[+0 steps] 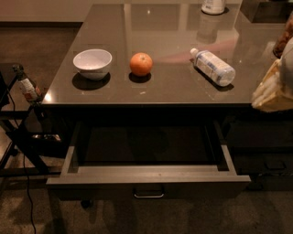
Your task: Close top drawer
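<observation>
The top drawer stands pulled far out under the dark glossy table. Its grey-rimmed box sides frame a dark, empty-looking inside. Its flat dark front panel carries a small metal loop handle at the centre, near the bottom of the view. My gripper shows as a pale cream shape at the right edge, over the table's front right corner. It is above and to the right of the drawer, apart from it and from the handle. Part of the gripper is cut off by the frame edge.
On the table stand a white bowl, an orange and a plastic bottle lying on its side. A white container sits at the back. A black stand with a small bottle is at the left, with a cable on the floor.
</observation>
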Controlling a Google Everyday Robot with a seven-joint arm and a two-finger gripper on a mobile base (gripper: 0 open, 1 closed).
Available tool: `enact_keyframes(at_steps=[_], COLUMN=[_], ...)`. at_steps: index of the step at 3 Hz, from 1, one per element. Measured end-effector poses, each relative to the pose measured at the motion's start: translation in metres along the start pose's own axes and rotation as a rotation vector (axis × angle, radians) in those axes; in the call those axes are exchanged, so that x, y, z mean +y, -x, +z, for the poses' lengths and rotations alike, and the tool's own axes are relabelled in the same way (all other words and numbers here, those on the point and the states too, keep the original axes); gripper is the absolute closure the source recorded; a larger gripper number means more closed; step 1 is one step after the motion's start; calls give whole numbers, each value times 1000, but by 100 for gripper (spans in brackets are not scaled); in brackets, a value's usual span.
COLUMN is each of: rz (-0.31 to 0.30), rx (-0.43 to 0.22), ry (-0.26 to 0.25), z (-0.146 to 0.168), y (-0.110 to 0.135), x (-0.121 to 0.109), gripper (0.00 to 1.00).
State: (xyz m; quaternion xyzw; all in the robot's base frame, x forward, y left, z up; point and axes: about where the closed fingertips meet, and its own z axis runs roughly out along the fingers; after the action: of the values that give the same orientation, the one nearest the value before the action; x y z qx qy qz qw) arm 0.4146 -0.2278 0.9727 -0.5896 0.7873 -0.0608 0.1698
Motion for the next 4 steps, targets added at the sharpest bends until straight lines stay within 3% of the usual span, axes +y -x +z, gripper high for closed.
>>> enact_keyframes(at_steps=[2,3,4], rz=[56,72,71], rx=[15,22,21], ry=[75,128,130], z=[53,91,90], y=[-34,-43,-43], x=[43,51,52], gripper=[100,100,100])
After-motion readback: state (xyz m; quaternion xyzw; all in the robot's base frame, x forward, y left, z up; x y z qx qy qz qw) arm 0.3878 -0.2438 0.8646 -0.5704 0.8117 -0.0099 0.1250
